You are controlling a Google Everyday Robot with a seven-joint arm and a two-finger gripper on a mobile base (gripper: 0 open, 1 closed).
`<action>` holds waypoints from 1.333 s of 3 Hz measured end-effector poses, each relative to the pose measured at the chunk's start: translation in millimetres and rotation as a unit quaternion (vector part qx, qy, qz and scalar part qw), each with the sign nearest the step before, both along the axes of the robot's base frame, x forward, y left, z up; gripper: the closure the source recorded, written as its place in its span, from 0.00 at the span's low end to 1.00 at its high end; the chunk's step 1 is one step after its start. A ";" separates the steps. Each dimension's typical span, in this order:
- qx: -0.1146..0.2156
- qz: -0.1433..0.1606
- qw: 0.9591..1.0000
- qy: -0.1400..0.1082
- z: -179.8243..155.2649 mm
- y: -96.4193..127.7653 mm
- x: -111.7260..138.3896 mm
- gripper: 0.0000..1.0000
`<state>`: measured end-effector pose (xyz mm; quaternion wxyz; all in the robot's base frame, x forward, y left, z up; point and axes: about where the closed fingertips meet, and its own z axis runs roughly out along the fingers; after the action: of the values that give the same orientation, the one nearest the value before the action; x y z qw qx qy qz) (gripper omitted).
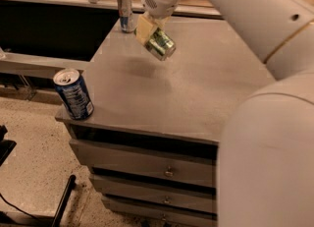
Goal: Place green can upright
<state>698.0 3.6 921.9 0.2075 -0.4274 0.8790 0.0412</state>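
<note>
One view—high behind the arm (255, 19), looking down toward the end effector (153, 37) above the cabinet top (196, 98).

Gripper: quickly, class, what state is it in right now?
Gripper: shut on the green can, holding it tilted above the far part of the table.
</note>
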 end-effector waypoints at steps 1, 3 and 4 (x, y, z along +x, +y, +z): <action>0.103 0.024 0.993 -0.044 36.2 -7.8 -24.0 1.00; 0.276 0.098 0.948 -0.128 59.1 11.2 -78.7 1.00; 0.299 0.075 0.934 -0.182 82.3 -17.8 -75.0 1.00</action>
<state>623.0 -14.2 1004.2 0.4782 -0.4106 0.7385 0.2393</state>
